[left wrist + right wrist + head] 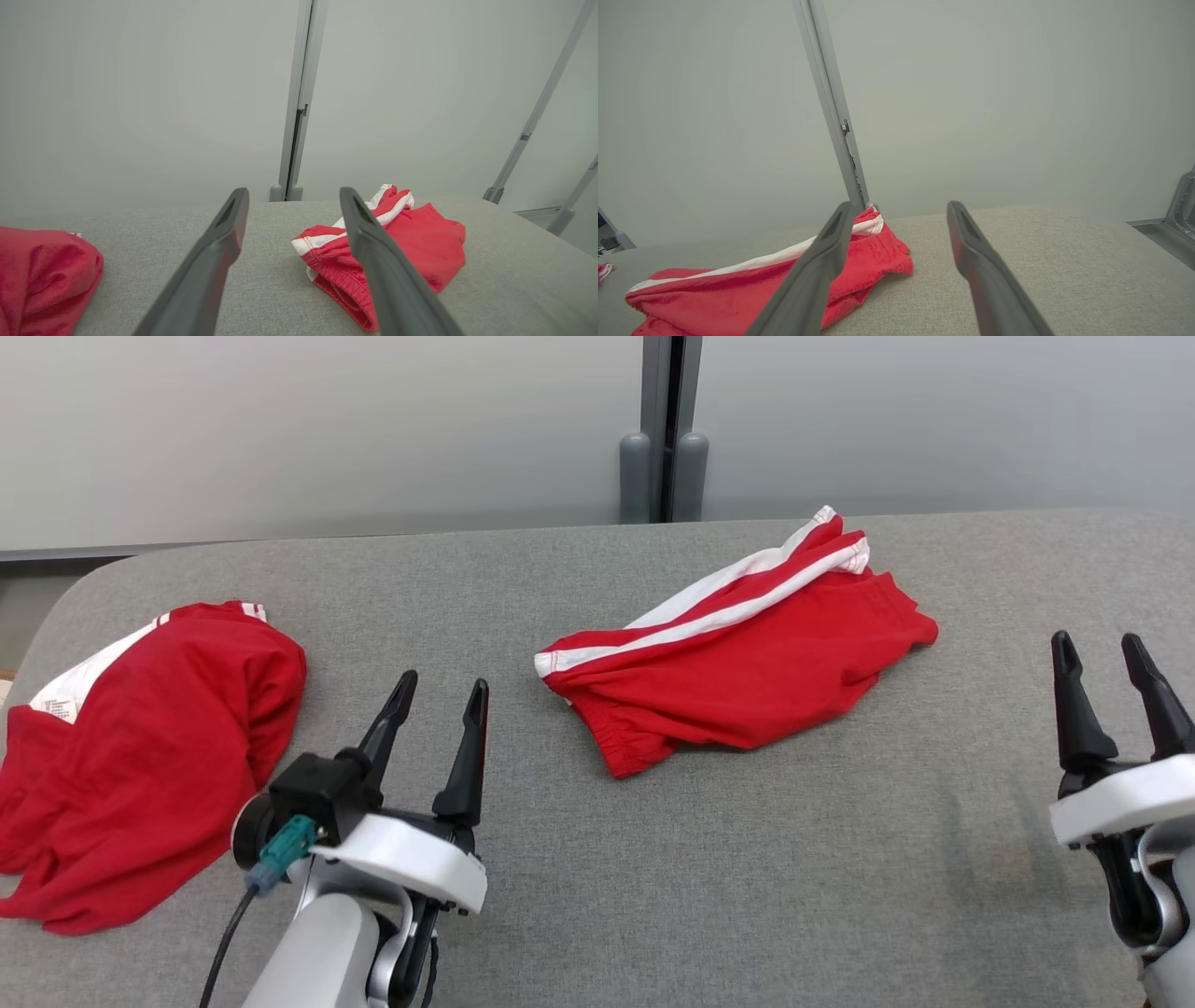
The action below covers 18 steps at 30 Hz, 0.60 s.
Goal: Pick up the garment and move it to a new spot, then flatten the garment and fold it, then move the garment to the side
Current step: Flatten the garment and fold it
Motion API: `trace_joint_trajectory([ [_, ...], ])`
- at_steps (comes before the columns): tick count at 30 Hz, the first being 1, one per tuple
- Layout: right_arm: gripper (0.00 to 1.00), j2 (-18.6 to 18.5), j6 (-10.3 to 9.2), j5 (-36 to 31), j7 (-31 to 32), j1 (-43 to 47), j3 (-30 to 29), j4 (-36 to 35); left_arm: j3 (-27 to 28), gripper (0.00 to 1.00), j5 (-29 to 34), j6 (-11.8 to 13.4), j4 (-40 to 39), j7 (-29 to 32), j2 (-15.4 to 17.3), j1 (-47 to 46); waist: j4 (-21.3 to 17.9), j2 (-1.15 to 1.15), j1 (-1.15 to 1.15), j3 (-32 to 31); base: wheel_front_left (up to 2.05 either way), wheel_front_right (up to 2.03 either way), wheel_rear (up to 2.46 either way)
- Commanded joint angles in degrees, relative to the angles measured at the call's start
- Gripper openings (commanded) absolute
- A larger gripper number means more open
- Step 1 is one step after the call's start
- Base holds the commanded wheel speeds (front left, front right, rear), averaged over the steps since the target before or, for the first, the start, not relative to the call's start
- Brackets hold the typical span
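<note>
A pair of red shorts with white side stripes, the garment [738,663], lies crumpled near the middle of the grey table [747,859]. It also appears in the left wrist view as the garment [420,238] and in the right wrist view as the garment [738,294]. My left gripper [439,695] hovers open to the left of it, holding nothing, and its fingers [219,252] frame bare table and wall ahead. At the right edge my right gripper [1100,651] stands open and empty, well apart from the shorts.
A second red garment with white trim [140,756] lies bunched at the table's left edge, also seen as a red heap [42,275]. A pale wall with a grey vertical post [665,429] backs the table. Bare grey surface lies between the grippers.
</note>
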Motion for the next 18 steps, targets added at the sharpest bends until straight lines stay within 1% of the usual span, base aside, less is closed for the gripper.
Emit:
trace_joint_trajectory([
  [1, 1.00, 0.93, 0.01, -1.51, -0.48, 2.15, -1.43, -0.76, 1.39, 1.00, 1.68, -0.64, -1.47, -0.01, -0.21, 2.22, -0.37, 0.00, 0.00, -0.35, 0.00, 0.00, 0.00],
  [4, 1.00, 2.78, 0.01, -4.15, -0.56, 5.29, -3.72, -1.83, 3.11, 1.00, 4.23, -1.25, -3.59, 0.00, -0.89, 5.86, -0.58, 0.00, 0.00, -0.59, 0.00, 0.00, 0.00],
  [9, 1.00, 4.97, 0.01, -8.48, -0.58, 8.60, -6.05, -3.80, 5.36, 1.00, 5.41, -1.24, -5.92, -0.01, -1.51, 10.02, -0.81, 0.00, 0.00, -0.63, 0.00, 0.00, 0.00],
  [14, 1.00, 6.13, 0.01, -10.95, -0.59, 9.15, -7.57, -4.56, 5.03, 1.00, 3.13, -0.27, -7.36, -0.01, -1.52, 11.28, -0.40, 0.00, 0.00, -0.09, 0.00, 0.00, 0.00],
  [18, 1.00, 6.57, 0.01, -11.59, 0.45, 7.61, -8.38, -3.68, 3.81, 1.00, 3.49, -0.52, -7.33, -0.01, -1.50, 10.10, 0.48, 0.00, 0.00, 1.21, 0.00, 0.00, 0.00],
])
